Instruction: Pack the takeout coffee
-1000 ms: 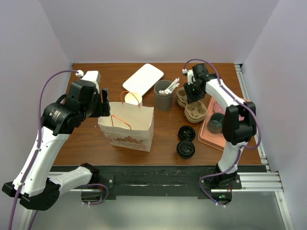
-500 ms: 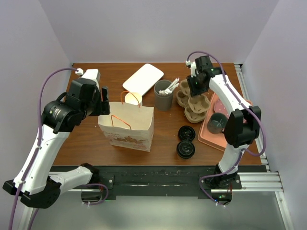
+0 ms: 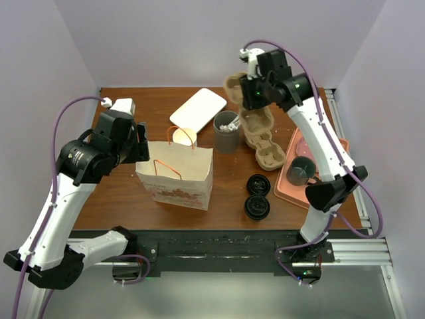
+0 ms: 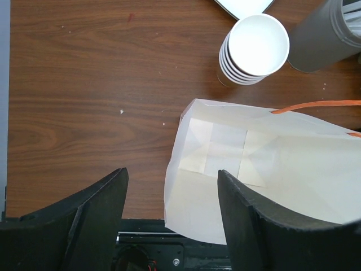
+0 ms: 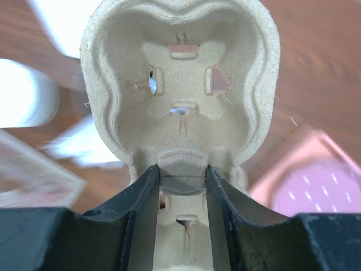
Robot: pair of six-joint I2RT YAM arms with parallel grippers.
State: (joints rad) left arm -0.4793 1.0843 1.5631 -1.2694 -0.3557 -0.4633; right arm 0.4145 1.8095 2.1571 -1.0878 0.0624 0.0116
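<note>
My right fingers pinch the middle ridge of a pulp cup carrier and hold it in the air over the far side of the counter, near the grey utensil cup and the other carriers lying beside it. My left fingers are spread at the left end of the paper bag. 1 is outside it and 1 is over its open mouth; I cannot tell if either touches. A black lid lies near the counter's front edge, just right of the bag, with 1 more black lid just behind it.
</note>
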